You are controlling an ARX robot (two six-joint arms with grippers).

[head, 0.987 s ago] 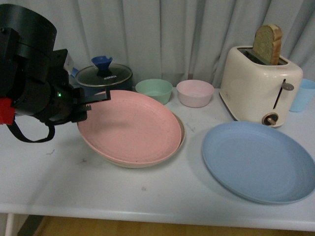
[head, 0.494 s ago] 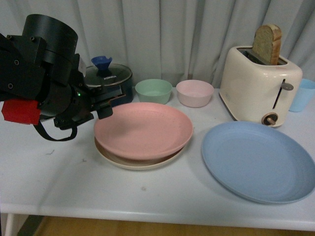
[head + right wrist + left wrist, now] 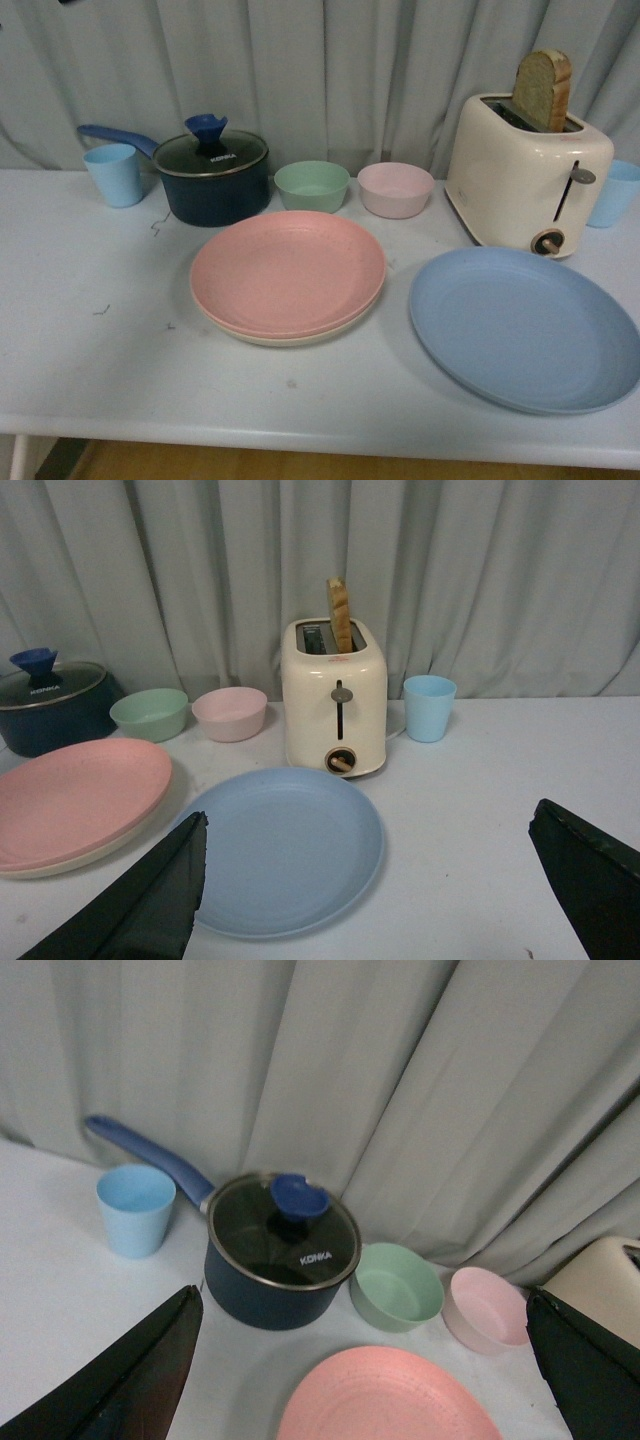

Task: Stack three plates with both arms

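Note:
The pink plate (image 3: 288, 270) lies stacked on the beige plate (image 3: 290, 337) in the middle of the table; only the beige rim shows. The blue plate (image 3: 525, 328) lies alone to their right. Neither arm shows in the front view. In the left wrist view my left gripper (image 3: 365, 1380) is open and empty, high above the pink plate (image 3: 390, 1405). In the right wrist view my right gripper (image 3: 370, 890) is open and empty, above the near side of the blue plate (image 3: 285, 845), with the pink plate (image 3: 75, 800) and beige rim (image 3: 70, 862) off to one side.
A dark saucepan with glass lid (image 3: 212, 178), a blue cup (image 3: 114, 174), a green bowl (image 3: 312, 185) and a pink bowl (image 3: 395, 189) stand behind the plates. A cream toaster with bread (image 3: 527, 170) and another blue cup (image 3: 612, 193) stand back right.
My left arm held the pink plate tilted over the beige one, lowered it onto it, let go and withdrew out of the front view. The pink plate now lies flat on the beige one.

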